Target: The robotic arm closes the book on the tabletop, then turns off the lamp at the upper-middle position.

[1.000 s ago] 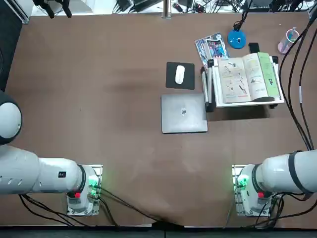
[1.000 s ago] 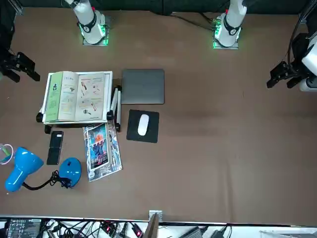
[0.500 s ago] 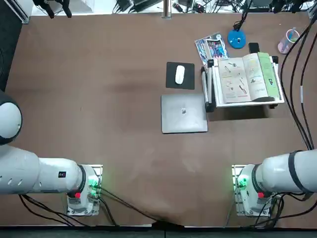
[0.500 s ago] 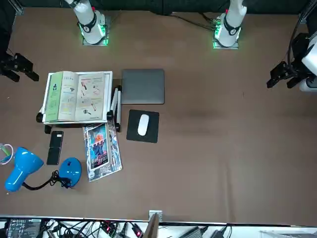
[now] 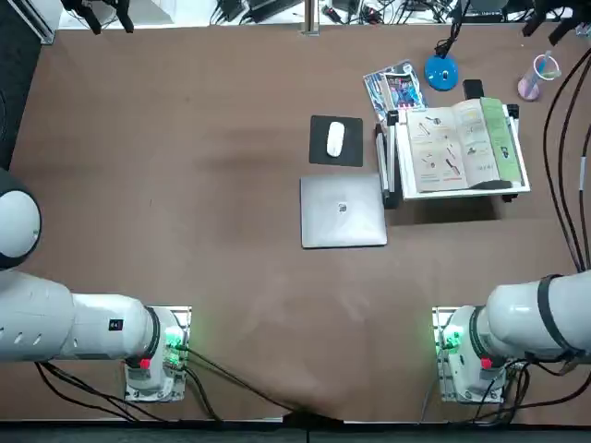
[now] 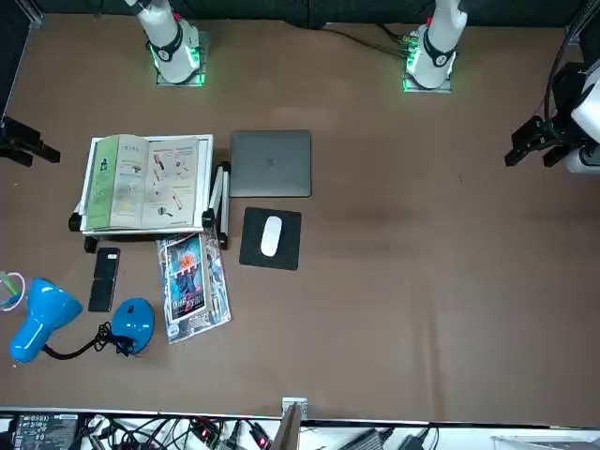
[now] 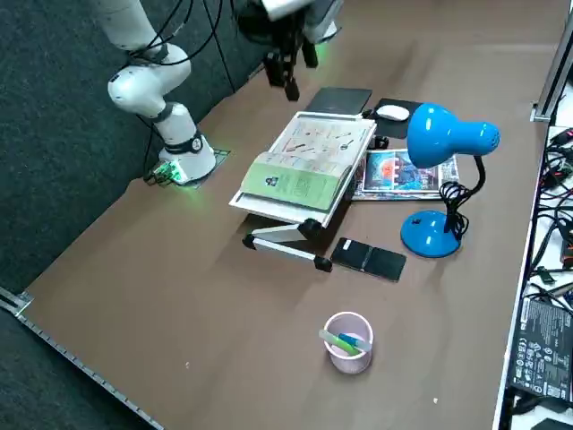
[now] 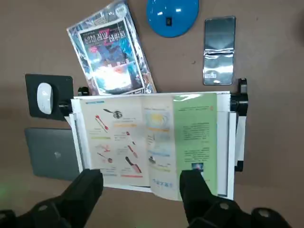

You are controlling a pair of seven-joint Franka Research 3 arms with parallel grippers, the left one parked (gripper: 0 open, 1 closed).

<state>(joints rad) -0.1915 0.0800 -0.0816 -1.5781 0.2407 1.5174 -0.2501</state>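
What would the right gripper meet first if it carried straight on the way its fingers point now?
Most likely the open book: the right gripper, open, points down at its pages from above, though the gap between them is hard to judge.

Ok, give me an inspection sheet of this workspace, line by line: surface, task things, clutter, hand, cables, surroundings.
Surface: brown table, flat, no spills seen.
Book: book lies open on a white stand, green cover flap at the robot's right.
Lamp: lamp, blue base on the table beyond the book, head raised on its gooseneck.
Clutter: closed laptop, mouse on a black pad, blue booklet, phone, pink cup.
Hand: right hand open, in the air above the book, touching nothing.
Cables: black bundles along the right arm; lamp cord coiled by its base.
Surroundings: electronics and wires past the far table edge.
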